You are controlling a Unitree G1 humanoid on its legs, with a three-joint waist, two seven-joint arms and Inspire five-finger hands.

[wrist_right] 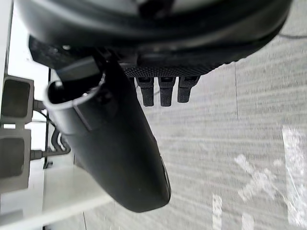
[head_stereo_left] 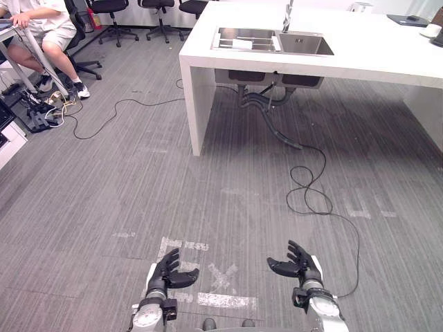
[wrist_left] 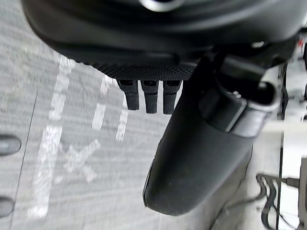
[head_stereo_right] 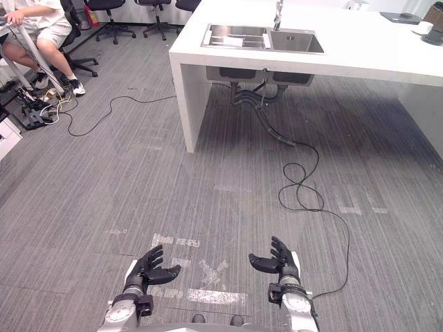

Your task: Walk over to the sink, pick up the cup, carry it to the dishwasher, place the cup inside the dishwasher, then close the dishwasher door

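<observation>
While I stand on the grey floor [head_stereo_left: 104, 173], my left robot hand [head_stereo_left: 168, 271] and my right robot hand [head_stereo_left: 297, 264] hang low in front of me, well apart from each other. Both have their fingers spread and relaxed, thumbs turned inward, with nothing in either. White tape marks [head_stereo_left: 225, 299] lie on the floor between them. Ahead stands a white table [head_stereo_left: 374, 52] with a steel double sink [head_stereo_left: 304, 45] set into it and a faucet [head_stereo_left: 288, 15] behind the basins. Something pale lies in the sink's left basin, too small to tell. A white cup [head_stereo_right: 423, 28] stands at the table's far right end, well apart from the sink. A seated person [head_stereo_left: 41, 28] is at the far left.
</observation>
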